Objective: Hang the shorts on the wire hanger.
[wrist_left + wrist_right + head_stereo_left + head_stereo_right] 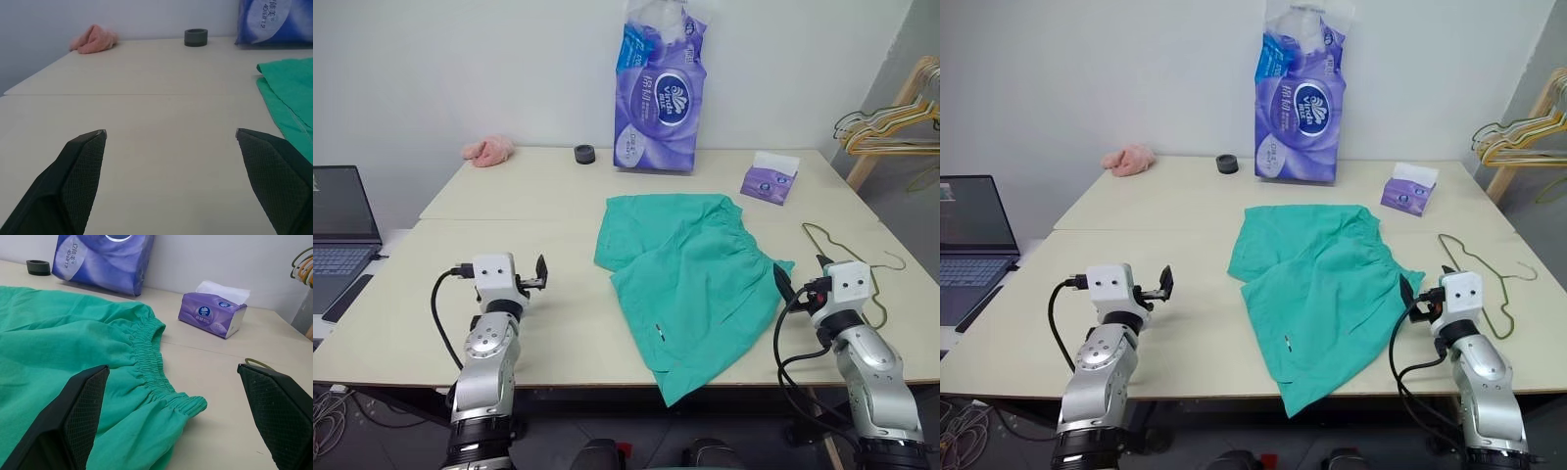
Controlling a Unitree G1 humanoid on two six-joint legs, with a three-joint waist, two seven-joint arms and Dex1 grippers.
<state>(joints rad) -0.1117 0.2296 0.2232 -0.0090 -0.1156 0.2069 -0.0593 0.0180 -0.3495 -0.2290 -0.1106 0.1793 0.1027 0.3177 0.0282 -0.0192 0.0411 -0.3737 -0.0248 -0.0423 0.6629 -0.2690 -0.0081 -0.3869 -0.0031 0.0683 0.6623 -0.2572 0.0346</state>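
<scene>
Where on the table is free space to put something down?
Bare table between the pink cloth and the shorts, ahead of the left gripper. Crowded on the right: wire hanger, tissue box, right gripper.

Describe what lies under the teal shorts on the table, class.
The shorts lie flat on the bare table, one leg hem hanging past its front edge. Anything beneath the fabric is covered and can't be seen.

One shorts [690, 279], one wire hanger [862, 257], one tissue box [770, 178] (plus one laptop [342, 235]).
</scene>
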